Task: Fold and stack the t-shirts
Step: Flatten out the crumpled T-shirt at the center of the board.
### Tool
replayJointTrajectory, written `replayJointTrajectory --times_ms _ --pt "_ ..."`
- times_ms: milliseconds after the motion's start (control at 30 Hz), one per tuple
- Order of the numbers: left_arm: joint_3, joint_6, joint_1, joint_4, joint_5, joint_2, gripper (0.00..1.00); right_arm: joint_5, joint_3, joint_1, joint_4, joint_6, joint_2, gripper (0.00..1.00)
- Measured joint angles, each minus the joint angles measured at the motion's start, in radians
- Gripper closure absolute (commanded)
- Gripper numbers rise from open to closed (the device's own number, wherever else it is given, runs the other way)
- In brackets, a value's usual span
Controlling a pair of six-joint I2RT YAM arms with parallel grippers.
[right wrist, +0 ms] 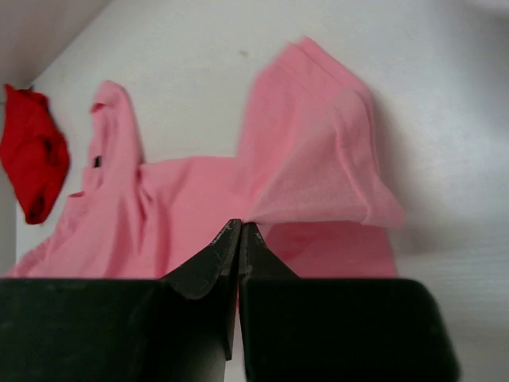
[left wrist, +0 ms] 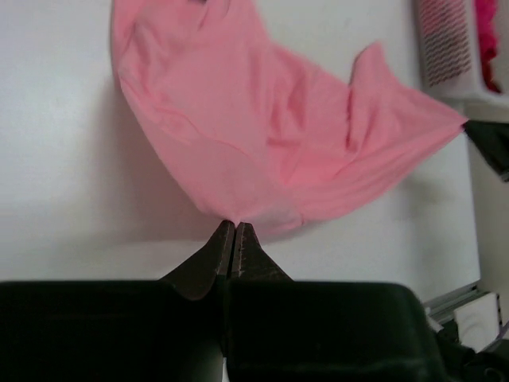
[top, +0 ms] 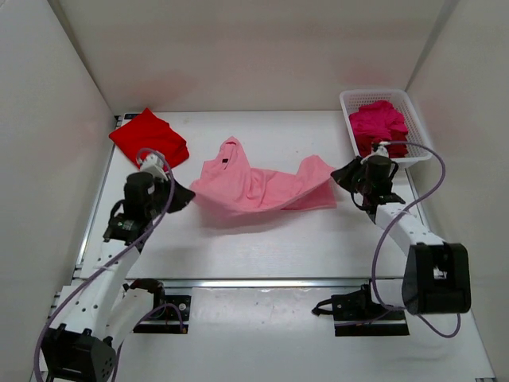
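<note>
- Found the light pink t-shirt (top: 254, 187) at mid-table, crumpled and stretched between the two arms, collar end toward the far wall.
- Noted its near edge raised off the table (top: 262, 255), with a shadow beneath it in the top view.
- Found the left gripper (left wrist: 235, 225) closed, dark fingers (left wrist: 211, 259) pressed flat together with no gap, pinching the near left edge of the pink cloth at their tips.
- Found the right gripper (right wrist: 240, 225) likewise closed, jaws together, nipping a folded corner at the shirt's right end; saw the cloth fan up and away from the tips in the right wrist view.
- Observed both wrists low over the table, one at each end of the garment, well apart from each other.
- Located the bright red t-shirt (top: 149, 137) at the far left corner of the table, folded into a flat square, apart from the pink one and just beyond the left wrist.
- Located the magenta t-shirt (top: 380, 126) heaped inside the white lattice basket (top: 350, 102) at the far right corner, just behind the right wrist.
- Could not tell whether the right wrist touches the basket rim.
</note>
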Motion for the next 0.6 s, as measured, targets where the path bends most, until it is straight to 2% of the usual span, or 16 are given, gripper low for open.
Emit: replayJointTrajectory --times_ms 167,300,400,500,600 --pt "0.348 0.045 0.061 -0.101 0.019 0.046 1.0 0.072 0.193 0.084 -0.2 -0.101 -0.187 1.0" --pt "0.678 0.071 0.1 -0.19 0.041 0.1 1.0 0.181 0.471 0.165 -0.405 -0.209 -0.327 1.0" --pt "0.904 0.082 0.1 -0.274 0.039 0.17 1.0 0.262 0.719 0.278 -0.573 -0.279 -0.333 0.99" --pt "1.159 0.1 0.093 -0.373 0.019 0.262 1.0 0.346 0.935 0.428 -0.679 -0.331 -0.333 1.0" --pt "1.388 0.115 0.04 -0.443 -0.05 0.348 0.98 0.441 1.117 0.569 -0.753 -0.379 -0.306 1.0"
